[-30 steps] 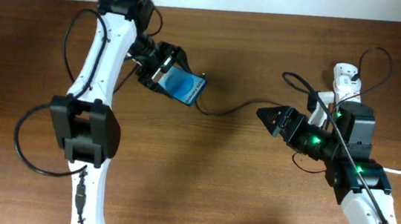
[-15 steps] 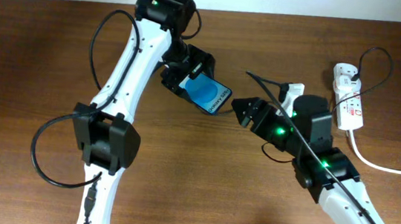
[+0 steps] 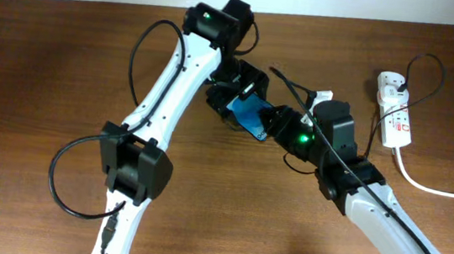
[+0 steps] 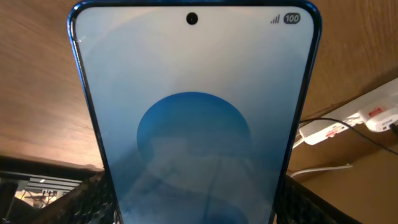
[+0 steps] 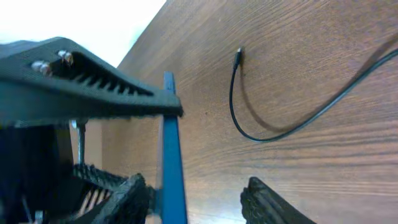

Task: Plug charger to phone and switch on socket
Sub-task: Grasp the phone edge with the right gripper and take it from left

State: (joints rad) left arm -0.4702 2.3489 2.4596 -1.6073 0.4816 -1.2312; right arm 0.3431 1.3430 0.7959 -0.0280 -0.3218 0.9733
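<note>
Phone (image 3: 252,117) up off the desk (image 3: 40,57), gripped by its side edges in the left pincer (image 4: 193,202), lower part between the pads (image 4: 311,202), screen lit blue and facing that wrist's camera. Looks rigid, glassy and slick along the frame; probably light, yet breakable if dropped, so worth a firm squeeze across the frame, clear of the port. Port end hidden here. Right pincer (image 5: 196,196) parted to a moderate gap, carrying nothing, hanging just beside the phone's thin blue edge. Charger (image 5: 231,99) lying loose on the wood in the right wrist view, curving away, plug tip (image 5: 239,56) free and apart from those fingers. Seems limp and feather-light: bends anywhere, offers no stiffness for pushing. Best taken just behind the plug tip, on the short hard part, to steer the end straight into the port; held further back, likely to droop. Socket (image 3: 395,119) resting at the desk's right side, well apart from the phone, thick white cord (image 3: 448,193) trailing off to the right. Probably needs only a firm press on the switch; cannot tell the switch's position from here.
</note>
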